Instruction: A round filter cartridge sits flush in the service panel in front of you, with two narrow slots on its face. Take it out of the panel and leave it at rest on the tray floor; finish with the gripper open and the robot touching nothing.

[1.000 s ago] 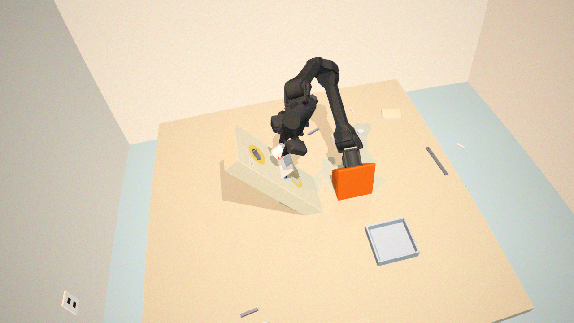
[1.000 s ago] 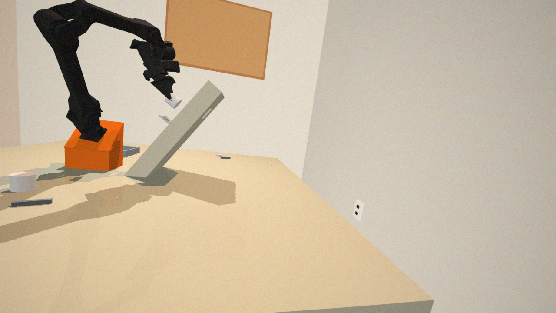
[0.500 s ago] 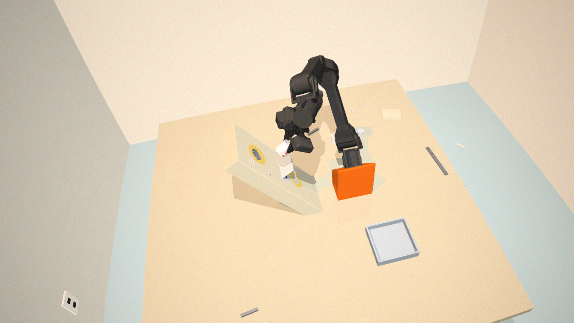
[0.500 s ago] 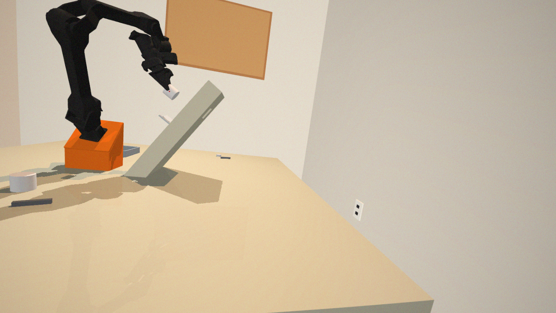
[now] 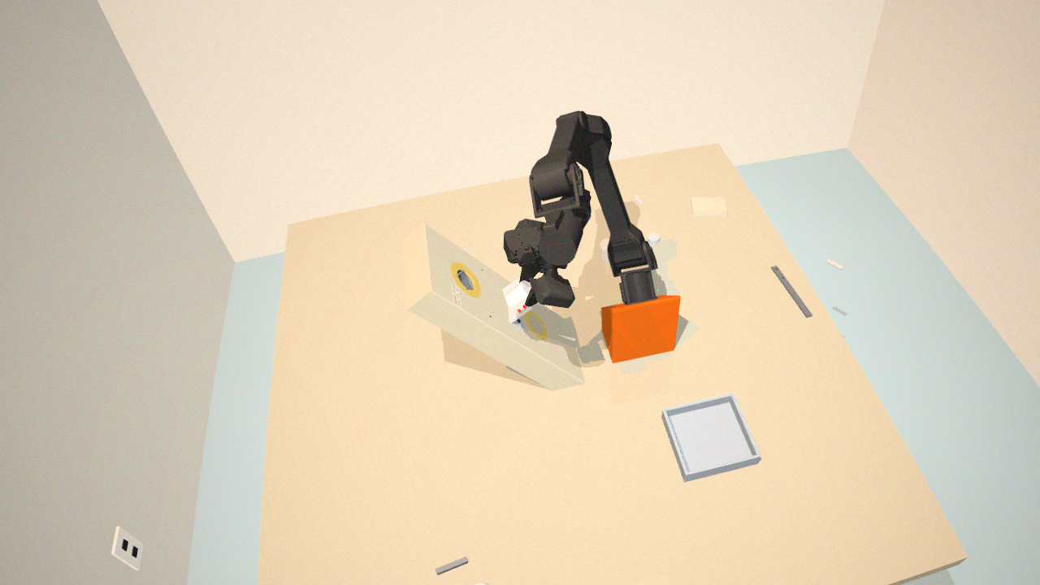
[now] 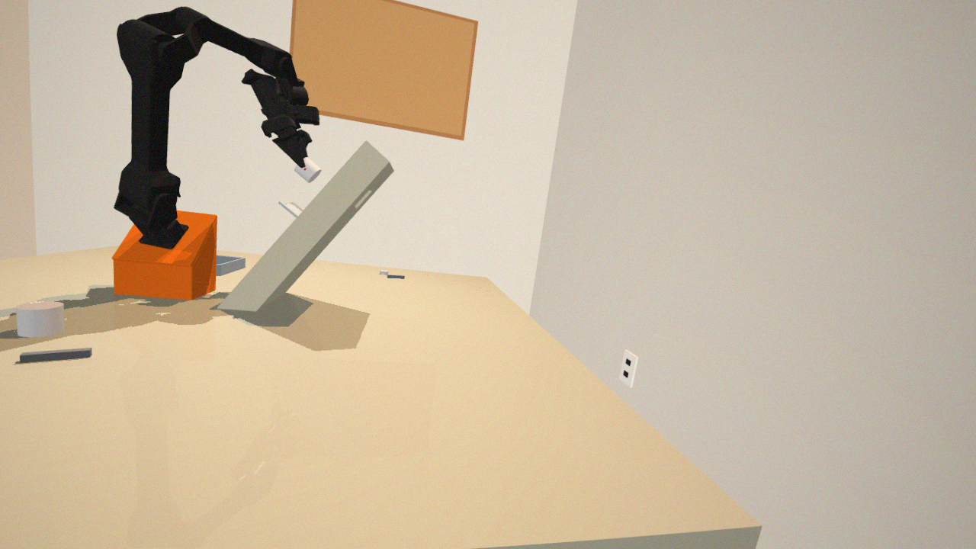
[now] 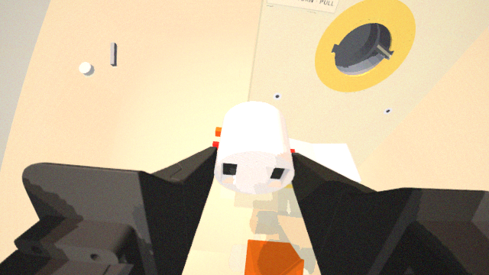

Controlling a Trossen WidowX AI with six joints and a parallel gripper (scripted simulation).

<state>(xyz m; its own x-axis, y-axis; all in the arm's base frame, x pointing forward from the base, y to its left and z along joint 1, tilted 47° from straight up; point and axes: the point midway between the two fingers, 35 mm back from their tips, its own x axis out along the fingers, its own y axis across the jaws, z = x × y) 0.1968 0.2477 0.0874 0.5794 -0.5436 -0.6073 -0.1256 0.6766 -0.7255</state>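
Note:
My gripper [image 6: 304,164] [image 7: 254,156] is shut on the white round cartridge [image 5: 517,292] [image 6: 310,171] [image 7: 254,134], one finger on each side. The two dark slots on its end face show in the wrist view. The cartridge is out of the panel [image 5: 494,334] [image 6: 306,232] [image 7: 298,72] and hangs above its tilted face. The upper yellow ring [image 5: 456,275] [image 7: 403,24] surrounds an empty round socket with side notches. The grey tray [image 5: 708,436] [image 6: 230,265] lies on the far side of the orange base from the raised arm, with nothing in it.
A pale flap [image 6: 291,207] [image 7: 336,160] sticks out from the panel below the cartridge. A second yellow ring [image 5: 529,320] marks the lower panel. The orange base [image 5: 643,331] [image 6: 153,276] stands beside the panel. A white cylinder [image 6: 40,320] and dark bar [image 6: 56,354] lie on the table.

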